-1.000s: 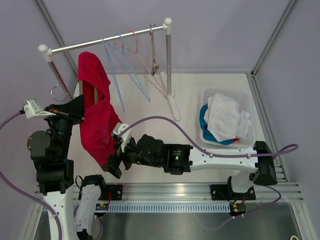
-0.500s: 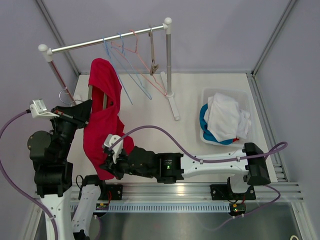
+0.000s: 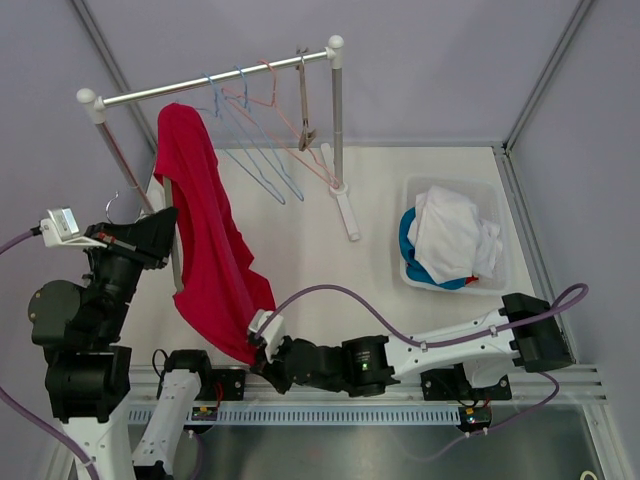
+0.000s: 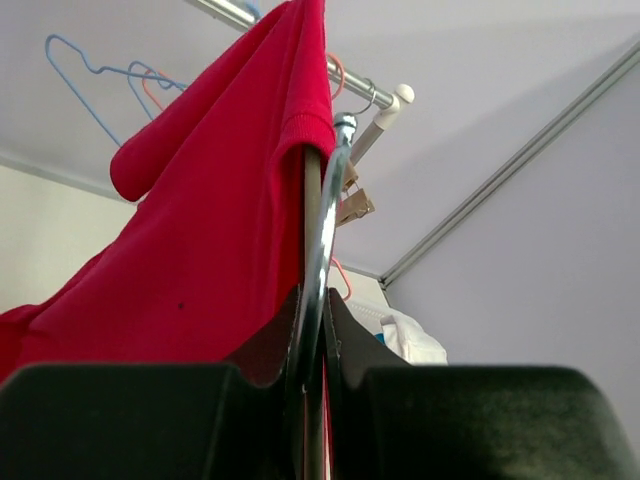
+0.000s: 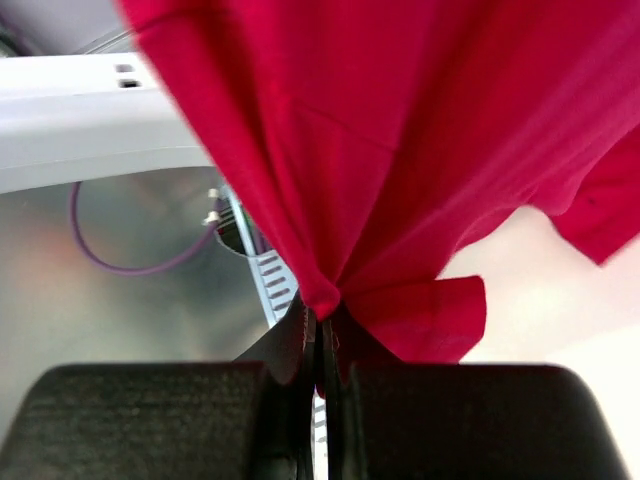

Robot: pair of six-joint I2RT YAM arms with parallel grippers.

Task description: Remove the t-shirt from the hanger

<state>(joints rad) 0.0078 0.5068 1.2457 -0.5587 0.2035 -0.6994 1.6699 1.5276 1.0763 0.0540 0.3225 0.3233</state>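
Two grippers, both clamped: right gripper (image 5: 320, 330) pinches the low hem of the red t-shirt (image 3: 205, 240) at the near edge of the table (image 3: 310, 250); left gripper (image 4: 315, 310) grips the metal hanger (image 4: 318, 250), shirt draped over it; rack (image 3: 200, 87) with empty hangers (image 3: 262, 152) behind

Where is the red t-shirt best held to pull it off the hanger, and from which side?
The lower edge, from below on the near side. The red t-shirt drapes down from the hanger, so that edge hangs free; the right gripper is shut there.
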